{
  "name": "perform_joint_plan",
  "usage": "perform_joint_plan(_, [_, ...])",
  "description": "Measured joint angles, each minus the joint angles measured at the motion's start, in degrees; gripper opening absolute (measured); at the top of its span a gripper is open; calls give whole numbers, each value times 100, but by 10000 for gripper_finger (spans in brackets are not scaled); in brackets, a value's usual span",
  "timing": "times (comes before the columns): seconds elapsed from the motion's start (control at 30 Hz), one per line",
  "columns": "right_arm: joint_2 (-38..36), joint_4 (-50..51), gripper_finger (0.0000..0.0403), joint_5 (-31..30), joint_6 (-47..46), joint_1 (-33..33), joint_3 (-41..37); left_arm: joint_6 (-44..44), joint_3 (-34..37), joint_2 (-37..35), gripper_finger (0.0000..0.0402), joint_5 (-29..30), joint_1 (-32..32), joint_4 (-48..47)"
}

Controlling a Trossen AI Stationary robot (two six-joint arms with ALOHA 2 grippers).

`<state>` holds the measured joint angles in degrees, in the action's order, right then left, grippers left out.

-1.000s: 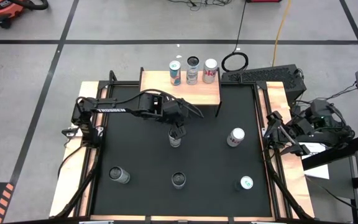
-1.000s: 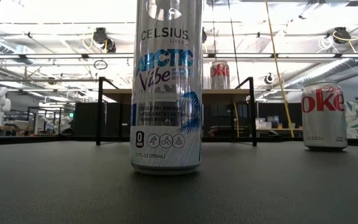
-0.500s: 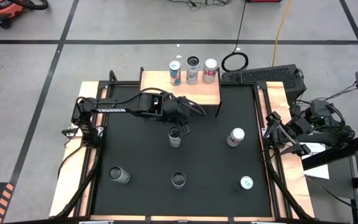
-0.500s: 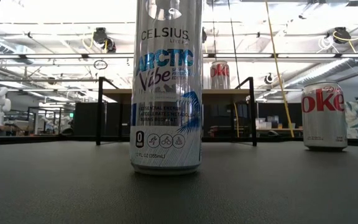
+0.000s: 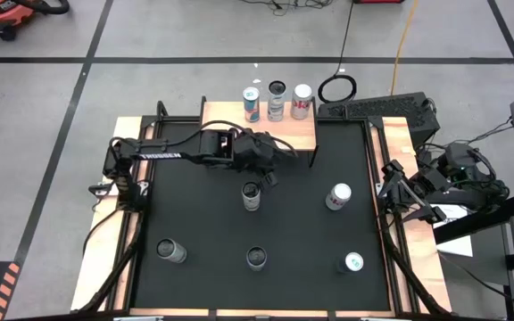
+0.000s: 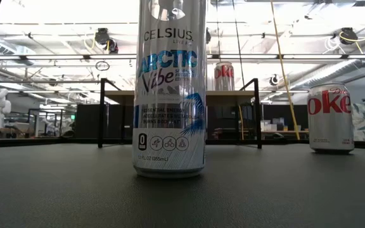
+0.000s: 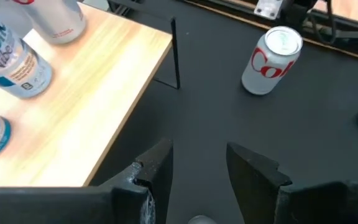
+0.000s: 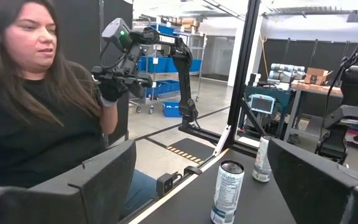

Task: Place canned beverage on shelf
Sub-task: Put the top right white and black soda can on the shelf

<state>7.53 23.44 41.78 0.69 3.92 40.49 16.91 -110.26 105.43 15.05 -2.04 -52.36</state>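
Note:
The shelf, a light-wood board on thin black legs, stands at the table's far edge and carries three cans. A silver can stands upright on the black mat at mid-table. My left gripper hangs open just beyond that can, between it and the shelf, slanting down, with nothing between its fingers. The left wrist view shows the shelf and a Diet Coke can. My right gripper waits open at the table's right edge.
More cans stand on the mat: a Diet Coke to the right, and three along the near edge. The tall Celsius can fills the low view. A person sits beyond the near edge.
My left gripper has drawn back from the top of the mid-table can, moving toward the shelf and slightly up, and its fingers have tipped up to a shallower slant. The can stays upright where it was.

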Motion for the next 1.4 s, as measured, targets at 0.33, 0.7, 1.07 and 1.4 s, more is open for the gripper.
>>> perform_joint_plan(0.33, [0, 0, 345, 0, -2, 0, 0, -181, 0, 0, 216, -723, -210, -142])
perform_joint_plan(0.7, [0, 2, 345, 2, -4, 0, 0, -1440, 0, 0, 251, -719, -238, -12])
perform_joint_plan(1.07, [0, 4, 345, 20, -195, -2, 0, -1428, 0, 0, 251, -393, -244, 248])
perform_joint_plan(1.4, [0, 2, 345, 21, -195, -2, 0, -1423, 0, 0, 251, -632, -199, 247])
